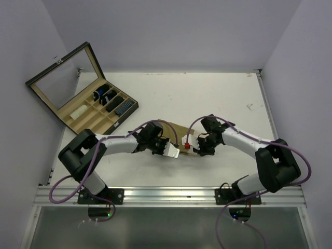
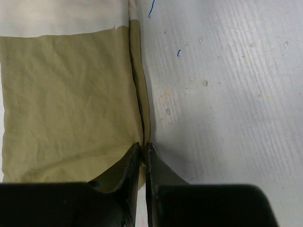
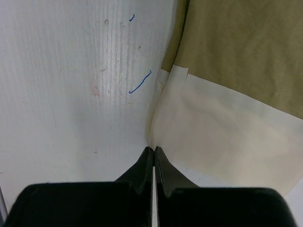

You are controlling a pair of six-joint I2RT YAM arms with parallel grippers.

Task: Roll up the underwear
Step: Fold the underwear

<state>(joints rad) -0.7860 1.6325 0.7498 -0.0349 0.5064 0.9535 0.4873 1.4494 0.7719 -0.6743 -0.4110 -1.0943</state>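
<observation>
The underwear (image 1: 175, 129) is khaki with a white waistband and lies flat on the table between my two arms. In the left wrist view its khaki cloth (image 2: 71, 109) fills the left half, with the waistband (image 2: 61, 19) at the top. My left gripper (image 2: 142, 144) is shut on the folded side edge of the cloth. In the right wrist view my right gripper (image 3: 154, 148) is shut on the edge of the white waistband (image 3: 213, 127), which puckers up into the tips. From above, the left gripper (image 1: 179, 152) and right gripper (image 1: 198, 150) sit close together over the garment.
A dark box (image 1: 98, 106) with its clear lid raised stands at the back left. Its compartments hold dark rolled items (image 1: 109, 98). The white table (image 1: 207, 93) has small blue pen marks (image 3: 140, 82). Walls close in on both sides.
</observation>
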